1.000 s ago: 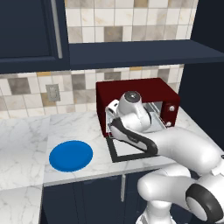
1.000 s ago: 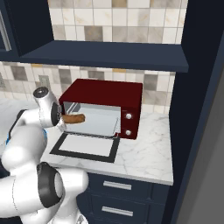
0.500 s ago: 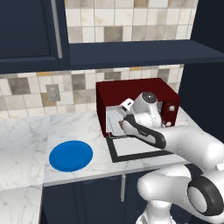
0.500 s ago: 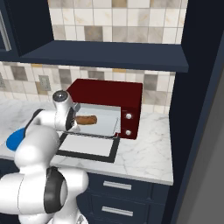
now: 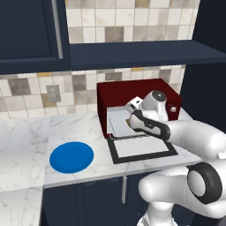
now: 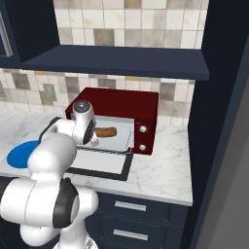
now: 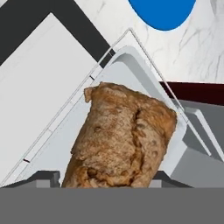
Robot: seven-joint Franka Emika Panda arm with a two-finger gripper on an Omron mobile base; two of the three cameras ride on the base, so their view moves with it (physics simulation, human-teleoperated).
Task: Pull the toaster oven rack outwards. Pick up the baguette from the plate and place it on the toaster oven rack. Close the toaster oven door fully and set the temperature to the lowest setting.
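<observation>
Hovering my gripper (image 6: pixel 93 141) over the toaster oven rack (image 7: pixel 131 65), jaws seemingly wide around the baguette (image 7: pixel 122 140) at its middle, I judge it light, stiff and crumbly, best held gently across its width.

- My arm (image 5: pixel 194 137) is built of glossy white, rounded shells.
- My joints are dark: black bands and black rings around round white caps.
- My wrist ends in a white rounded head bearing a grey disc.
- No cables are visible on me, only a small marking on my black wrist band.
</observation>
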